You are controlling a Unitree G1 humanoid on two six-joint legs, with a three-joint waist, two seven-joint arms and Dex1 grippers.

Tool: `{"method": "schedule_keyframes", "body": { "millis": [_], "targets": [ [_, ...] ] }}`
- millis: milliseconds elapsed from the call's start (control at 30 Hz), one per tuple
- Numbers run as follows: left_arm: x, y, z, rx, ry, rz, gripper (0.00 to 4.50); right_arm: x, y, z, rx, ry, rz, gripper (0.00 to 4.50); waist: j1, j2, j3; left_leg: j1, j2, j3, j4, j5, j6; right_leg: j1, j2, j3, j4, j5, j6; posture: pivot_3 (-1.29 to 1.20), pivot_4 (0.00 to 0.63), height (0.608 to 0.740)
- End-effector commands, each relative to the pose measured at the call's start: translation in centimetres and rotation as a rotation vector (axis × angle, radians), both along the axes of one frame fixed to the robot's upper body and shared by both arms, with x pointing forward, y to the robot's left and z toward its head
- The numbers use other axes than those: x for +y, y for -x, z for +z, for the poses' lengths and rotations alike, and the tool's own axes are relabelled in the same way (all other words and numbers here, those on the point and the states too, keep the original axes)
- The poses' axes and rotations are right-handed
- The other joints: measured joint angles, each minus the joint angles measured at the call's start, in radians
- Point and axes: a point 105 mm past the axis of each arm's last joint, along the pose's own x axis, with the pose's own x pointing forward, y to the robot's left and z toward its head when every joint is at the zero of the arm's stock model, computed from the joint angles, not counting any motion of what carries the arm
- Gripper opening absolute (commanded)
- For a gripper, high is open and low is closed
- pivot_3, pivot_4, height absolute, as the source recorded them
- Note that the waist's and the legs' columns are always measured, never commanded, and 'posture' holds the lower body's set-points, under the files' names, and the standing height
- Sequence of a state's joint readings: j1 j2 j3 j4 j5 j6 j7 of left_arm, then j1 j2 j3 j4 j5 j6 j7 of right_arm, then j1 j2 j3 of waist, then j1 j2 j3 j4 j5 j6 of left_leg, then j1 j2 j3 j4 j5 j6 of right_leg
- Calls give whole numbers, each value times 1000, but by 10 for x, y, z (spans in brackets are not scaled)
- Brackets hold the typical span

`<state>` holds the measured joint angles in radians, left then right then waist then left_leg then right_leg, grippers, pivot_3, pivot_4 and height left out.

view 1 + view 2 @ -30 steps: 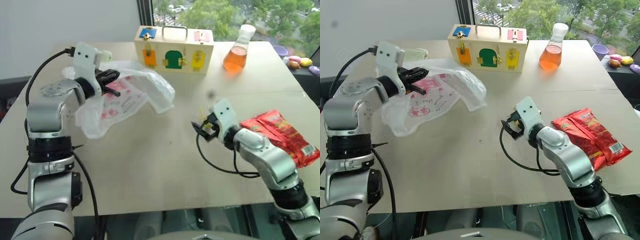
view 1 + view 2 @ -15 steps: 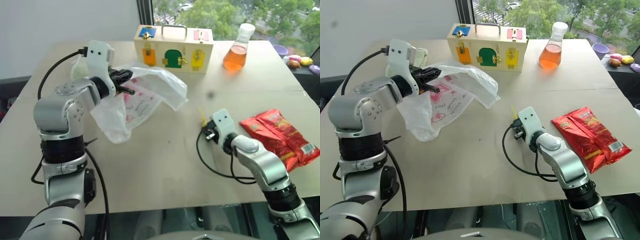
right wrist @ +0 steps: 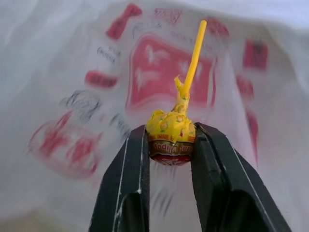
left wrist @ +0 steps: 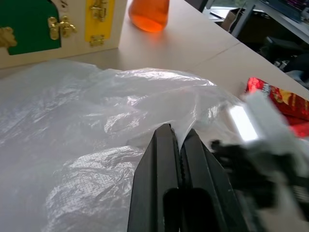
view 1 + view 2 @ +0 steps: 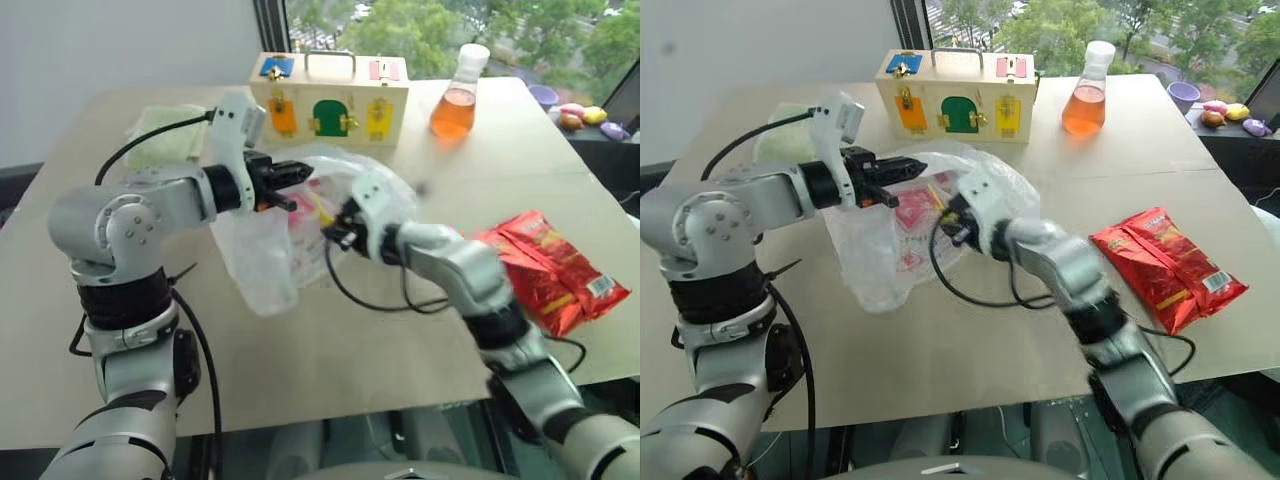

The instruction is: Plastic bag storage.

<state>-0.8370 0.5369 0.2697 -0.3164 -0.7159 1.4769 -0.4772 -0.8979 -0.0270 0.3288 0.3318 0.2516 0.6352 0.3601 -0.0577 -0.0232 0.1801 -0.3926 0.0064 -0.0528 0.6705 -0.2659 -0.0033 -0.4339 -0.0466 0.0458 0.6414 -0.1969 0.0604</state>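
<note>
The plastic bag (image 5: 262, 258), thin, whitish and printed in pink-red, hangs above the table with its lower end near the tabletop. My left gripper (image 5: 298, 182) is shut on the bag's upper edge, and the left wrist view shows its fingertips (image 4: 166, 137) pinched together on the film. My right gripper (image 5: 336, 228) is shut on a yellow-wrapped lollipop (image 3: 171, 134) whose stick points up. It is held right in front of the bag's printed side (image 3: 169, 72), close to the left gripper.
A wooden box (image 5: 330, 95) with coloured latches stands at the back, with an orange-filled flask (image 5: 452, 95) to its right. A shiny red snack packet (image 5: 545, 270) lies on the table at the right. A pale green cloth (image 5: 165, 130) lies at the back left.
My right gripper closed on the lollipop on the table, then swung left to the bag. My left gripper carried the bag to the right, toward the middle.
</note>
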Motion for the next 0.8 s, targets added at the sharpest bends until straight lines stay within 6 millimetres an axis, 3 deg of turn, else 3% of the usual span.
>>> {"method": "schedule_keyframes", "body": {
  "millis": [33,100,133,233,433,633,700,733,800],
  "targets": [
    [8,3,5,-27,6,43,0,-2,-8,26,-180,-55,-3,2484,5,0,0,-1,0,-1,0,0,-1,0,0,-1,-1,0,0,0,150,740],
    [12,-3,4,-27,27,89,0,-11,6,23,-225,-22,61,3409,14,0,0,-3,-1,-2,0,2,-4,-1,-2,-2,0,0,0,0,150,740],
    [14,-6,3,-30,31,114,0,-19,16,22,-179,-62,99,3409,17,0,0,-5,-2,-3,0,2,-4,-1,-2,-2,0,0,0,0,150,740],
    [16,-18,3,-45,55,185,0,-47,51,22,-148,-94,194,4289,27,0,0,-8,-5,-6,-1,2,-4,-1,-6,-6,-2,0,0,0,150,740],
    [8,-42,-8,-54,84,282,0,-104,121,41,-257,-56,232,4414,37,1,0,-8,-4,-5,-1,0,0,-3,-5,-6,-5,0,0,0,150,740],
    [-1,-53,-14,-55,109,279,0,-173,139,39,-272,62,-115,4414,41,0,0,0,-3,-6,1,0,0,3,-2,-5,0,0,0,0,150,740],
    [-1,-55,-16,-52,113,274,0,-207,143,37,-249,21,-307,4414,43,0,-1,-1,-3,-5,3,0,0,3,-2,-4,-1,0,1,0,150,740],
    [-3,-56,-18,-45,115,261,0,-241,145,34,-237,22,-486,4414,45,0,-1,0,-3,-5,3,0,0,3,-2,-4,0,0,0,0,150,740],
    [-7,-58,-21,-37,112,243,0,-280,162,24,-173,-30,-690,4414,49,0,-1,-1,-3,-5,4,0,0,3,-2,-4,0,0,1,0,150,740]
  ]
}}
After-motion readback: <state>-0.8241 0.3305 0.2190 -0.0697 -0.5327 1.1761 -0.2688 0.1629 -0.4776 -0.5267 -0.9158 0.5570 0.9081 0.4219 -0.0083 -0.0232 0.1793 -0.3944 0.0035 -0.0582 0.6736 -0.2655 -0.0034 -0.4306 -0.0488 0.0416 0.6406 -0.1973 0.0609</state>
